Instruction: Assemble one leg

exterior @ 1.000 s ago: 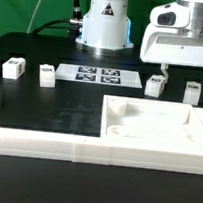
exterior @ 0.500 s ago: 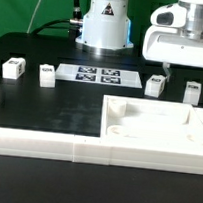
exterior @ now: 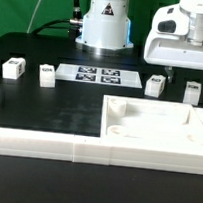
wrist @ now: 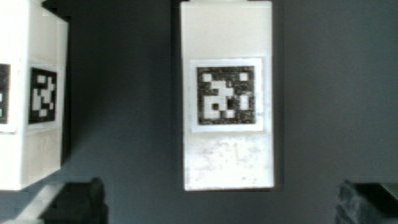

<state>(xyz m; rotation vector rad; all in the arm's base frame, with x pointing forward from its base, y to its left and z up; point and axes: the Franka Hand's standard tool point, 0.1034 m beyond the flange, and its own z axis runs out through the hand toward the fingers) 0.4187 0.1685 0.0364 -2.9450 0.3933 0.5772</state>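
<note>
Four small white legs with tags lie on the black table: two at the exterior view's left [exterior: 10,69] [exterior: 46,76] and two at its right [exterior: 155,85] [exterior: 193,92]. My gripper [exterior: 190,72] hangs open and empty just above the rightmost leg. In the wrist view that leg [wrist: 228,95] is centred between the dark fingertips [wrist: 79,202], with the gripper [wrist: 222,206] above it and apart from it. A second leg [wrist: 27,100] lies beside it at the picture's edge.
The large flat white panel [exterior: 191,146] with raised rim lies at the front right. A long white rail [exterior: 45,144] runs along the front. The marker board [exterior: 96,76] lies at the back centre, before the robot base [exterior: 105,25].
The wrist above the gripper has shifted slightly; the fingers stay over the rightmost leg. No leg has moved.
</note>
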